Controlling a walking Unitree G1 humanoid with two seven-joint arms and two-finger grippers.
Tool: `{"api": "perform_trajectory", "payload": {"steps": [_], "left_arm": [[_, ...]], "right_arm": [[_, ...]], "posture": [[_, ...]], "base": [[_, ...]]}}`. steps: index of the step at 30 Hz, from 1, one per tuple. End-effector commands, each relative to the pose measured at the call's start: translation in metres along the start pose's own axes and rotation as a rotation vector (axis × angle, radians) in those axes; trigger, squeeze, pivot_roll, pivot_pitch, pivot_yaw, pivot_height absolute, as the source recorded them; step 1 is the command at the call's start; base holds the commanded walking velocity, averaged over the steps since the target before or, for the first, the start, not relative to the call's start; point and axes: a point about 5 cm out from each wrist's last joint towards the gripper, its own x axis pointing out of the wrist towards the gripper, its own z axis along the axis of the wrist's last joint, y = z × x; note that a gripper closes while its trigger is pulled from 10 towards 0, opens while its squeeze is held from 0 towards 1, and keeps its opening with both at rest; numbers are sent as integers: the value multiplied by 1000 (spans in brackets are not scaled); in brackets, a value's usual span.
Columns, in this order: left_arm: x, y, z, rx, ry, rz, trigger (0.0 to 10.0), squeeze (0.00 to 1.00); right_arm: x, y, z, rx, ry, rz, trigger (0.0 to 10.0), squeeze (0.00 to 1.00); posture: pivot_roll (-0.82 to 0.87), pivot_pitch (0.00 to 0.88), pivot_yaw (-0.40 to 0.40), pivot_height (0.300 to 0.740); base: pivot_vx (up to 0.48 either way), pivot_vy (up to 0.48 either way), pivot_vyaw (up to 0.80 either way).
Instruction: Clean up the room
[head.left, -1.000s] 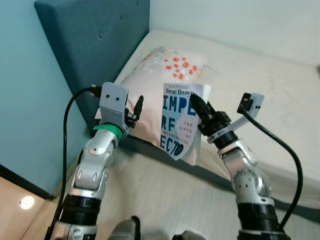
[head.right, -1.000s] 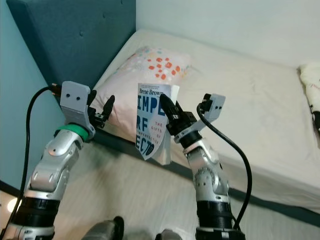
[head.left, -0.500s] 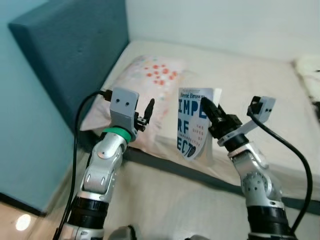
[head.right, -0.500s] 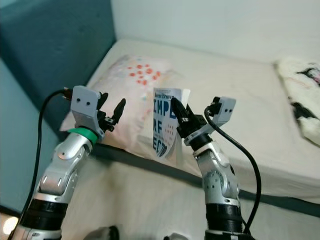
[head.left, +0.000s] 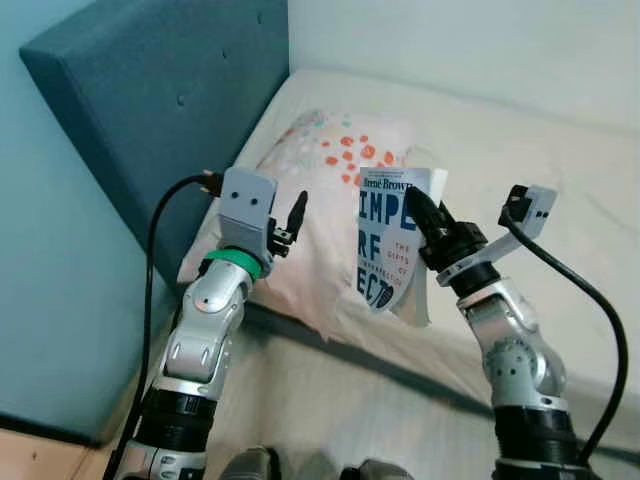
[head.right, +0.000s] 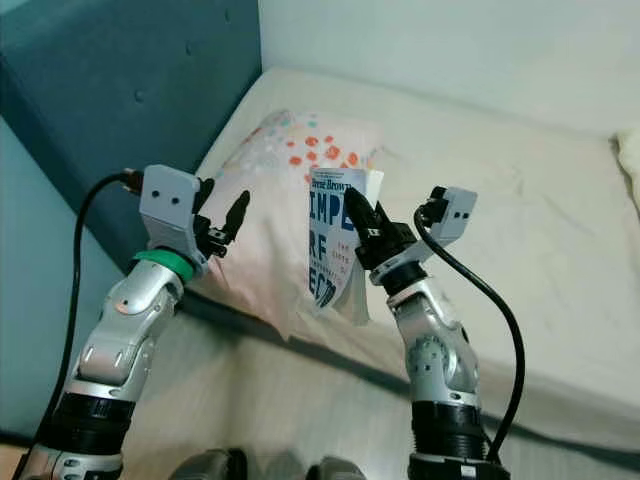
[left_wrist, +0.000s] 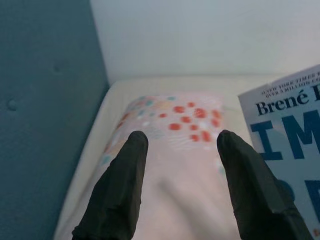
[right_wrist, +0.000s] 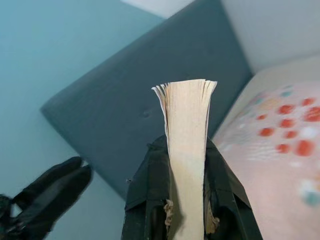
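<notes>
The right gripper (head.left: 412, 200) is clamped on a paperback book (head.left: 388, 240), holding it upright in the air with its white and blue cover facing the left arm. In the right wrist view the cream page edges (right_wrist: 186, 150) fan slightly between the two black fingers (right_wrist: 145, 200), so the grip sits on the fore-edge and looks firm. The left gripper (head.left: 297, 212) hovers beside it, fingers spread and holding nothing. Just beyond both grippers lies a soft pale pillow (head.left: 330, 170) dotted with orange and teal, on a cream mattress (head.left: 520, 150) that looks slightly rumpled. Behind the left gripper stands a padded teal headboard (head.left: 170, 110) with button tufts. Judging from this, the book is being carried off to be put away. It would go best kept vertical and squeezed evenly, since a limp paperback can sag or slip, and swung clear of the left arm.
</notes>
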Motion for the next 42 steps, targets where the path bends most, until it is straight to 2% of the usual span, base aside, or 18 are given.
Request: {"api": "perform_trajectory", "payload": {"steps": [1,5,10,20,26,42], "left_arm": [[-1,-2,-5,-6,22,-5,10000,0],[-1,-2,-5,-7,23,-5,10000,0],[-1,-3,-5,-9,23,-8,10000,0],[-1,-3,-6,-15,29,-10,10000,0],[-4,-10,-9,-31,43,-75,10000,0],[-11,-17,-15,-33,68,-128,10000,0]], "right_arm": [[-2,-1,1,3,-10,1,10000,0],[-2,-1,1,8,-10,0,10000,0],[-2,-2,2,34,-15,-8,10000,0],[-2,-2,2,24,-11,-5,10000,0],[-2,-3,1,16,-4,-6,10000,0],[-3,-4,0,11,9,-5,10000,0]], "posture": [[-47,32,13,740],[-46,32,13,740],[-46,32,13,740],[-46,32,13,740],[-46,34,12,740],[-46,29,8,740]], "base": [[480,0,0],[480,0,0],[480,0,-744],[463,0,-674],[0,0,0],[0,0,0]]}}
